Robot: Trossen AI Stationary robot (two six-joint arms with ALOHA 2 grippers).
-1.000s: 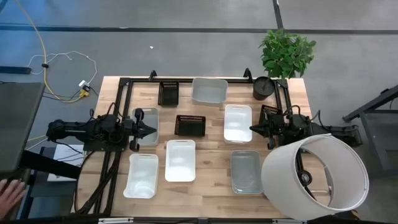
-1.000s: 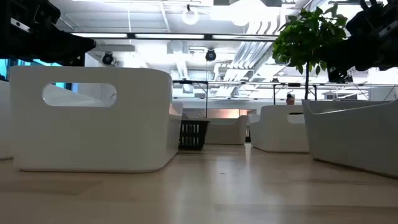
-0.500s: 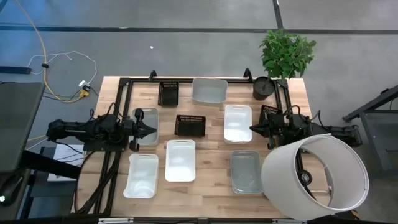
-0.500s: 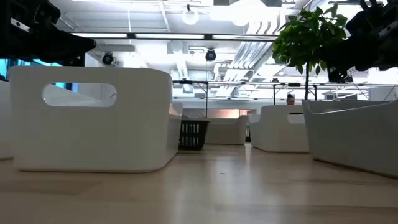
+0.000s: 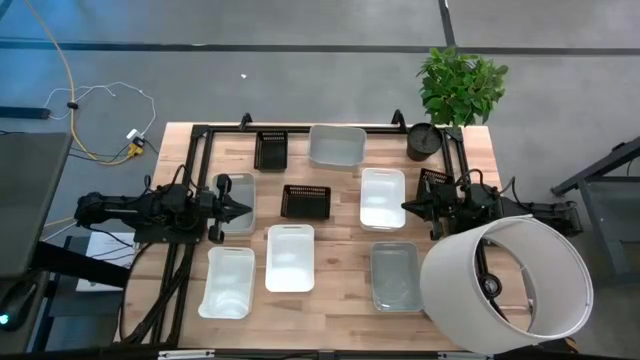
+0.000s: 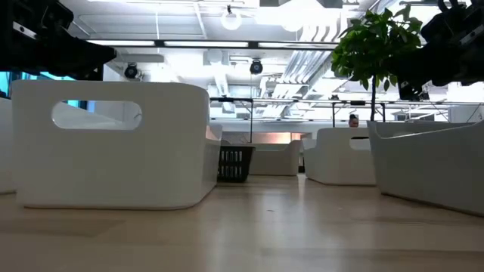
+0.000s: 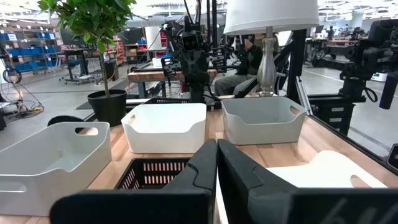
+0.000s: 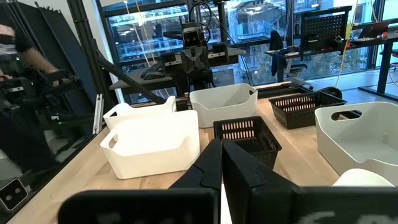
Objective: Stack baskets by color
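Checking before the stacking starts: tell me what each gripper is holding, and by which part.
Nothing is held. The left gripper and right gripper are both shut on nothing, above the table.

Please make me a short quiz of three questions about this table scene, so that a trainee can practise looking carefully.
1. True or false: the left tool and the right tool are both shut and hold nothing.
2. What lies on the light wooden table between the two tools? A) a black slotted-mesh plastic basket B) a red metal cup C) a blue glass bowl
3. Fill in: the rectangular plastic basket nearest the right tool's tip is opaque ____.
Key: 1 true; 2 A; 3 white.
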